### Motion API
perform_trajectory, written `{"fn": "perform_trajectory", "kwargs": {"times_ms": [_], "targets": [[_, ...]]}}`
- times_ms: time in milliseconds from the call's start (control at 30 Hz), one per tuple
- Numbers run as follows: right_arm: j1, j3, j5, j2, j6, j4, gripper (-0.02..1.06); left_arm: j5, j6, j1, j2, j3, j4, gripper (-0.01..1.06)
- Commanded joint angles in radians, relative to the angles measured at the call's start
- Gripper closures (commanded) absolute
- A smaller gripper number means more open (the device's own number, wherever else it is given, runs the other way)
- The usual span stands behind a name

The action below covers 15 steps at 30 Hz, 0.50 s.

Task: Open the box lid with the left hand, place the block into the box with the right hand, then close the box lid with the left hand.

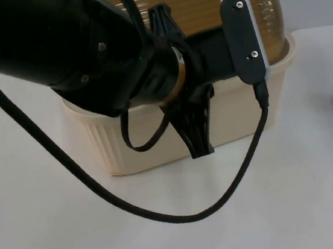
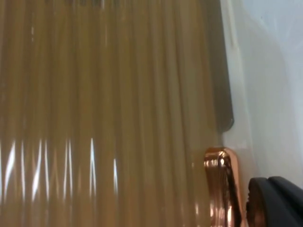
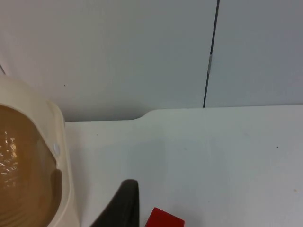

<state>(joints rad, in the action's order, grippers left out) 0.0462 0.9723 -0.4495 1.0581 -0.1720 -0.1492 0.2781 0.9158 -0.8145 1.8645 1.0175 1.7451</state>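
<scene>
Red block [image 3: 163, 219] well below the right hand's fingertip [image 3: 124, 204], apparently not touching.

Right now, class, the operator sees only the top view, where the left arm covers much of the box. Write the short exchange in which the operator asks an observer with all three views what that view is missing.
Operator: What is the left gripper facing?
Observer: The left gripper is close to the ribbed amber lid. The left wrist view shows a shiny copper handle on the lid.
Operator: Where is the right gripper?
Observer: The right gripper hangs over the table. The red block is well below it and the box is off to one side. It does not touch the block.
Operator: What lies beyond?
Observer: A grey wall with a dark upright seam.
</scene>
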Motion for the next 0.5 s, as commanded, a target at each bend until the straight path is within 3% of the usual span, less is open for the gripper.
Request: {"fn": "perform_trajectory", "kwargs": {"times_ms": [0,367,467], "targets": [[0.000,0.007,0.001,0.002,0.004,-0.002,0.00,0.003,0.003,0.011,0.002,0.008,-0.001,1.05],[0.000,0.007,-0.001,0.002,0.004,-0.002,0.00,-0.004,0.003,0.014,0.039,0.039,-0.001,1.05],[0.000,0.007,-0.001,0.002,0.004,-0.002,0.00,0.051,-0.001,0.014,0.039,0.058,-0.001,1.05]]}}
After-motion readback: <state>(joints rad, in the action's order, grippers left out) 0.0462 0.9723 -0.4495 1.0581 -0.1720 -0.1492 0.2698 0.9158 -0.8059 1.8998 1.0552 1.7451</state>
